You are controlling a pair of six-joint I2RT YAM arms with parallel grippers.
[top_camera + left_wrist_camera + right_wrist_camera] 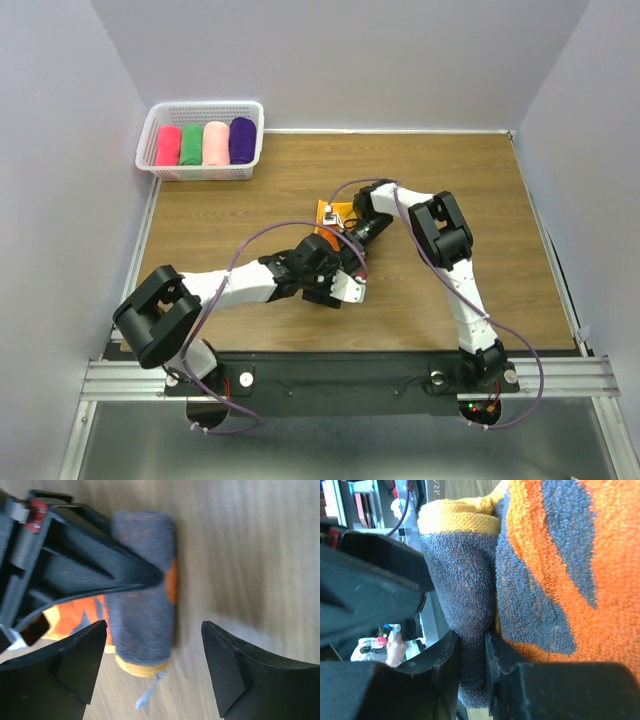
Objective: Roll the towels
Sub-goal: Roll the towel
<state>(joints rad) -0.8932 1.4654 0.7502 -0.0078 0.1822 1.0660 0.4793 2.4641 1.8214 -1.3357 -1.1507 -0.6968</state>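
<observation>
An orange towel [325, 211] with dark grey print lies mid-table, partly wound into a short roll [142, 625]. My right gripper [472, 650] is shut on the rolled part, its fingers [100, 570] pinching the dark terry from the side. The flat orange remainder [555, 555] spreads beside them. My left gripper [154, 630] is open at the roll's near end, where a yellow hem and a small tag show; its left finger is close beside the roll and its right finger stands apart over bare wood. In the top view both grippers [345, 262] meet over the towel and hide most of it.
A white basket [205, 105] at the back left holds hot-pink [168, 146], green [192, 144], pale pink [216, 142] and purple [242, 139] rolls. White walls bound the wooden table [470, 200] on three sides.
</observation>
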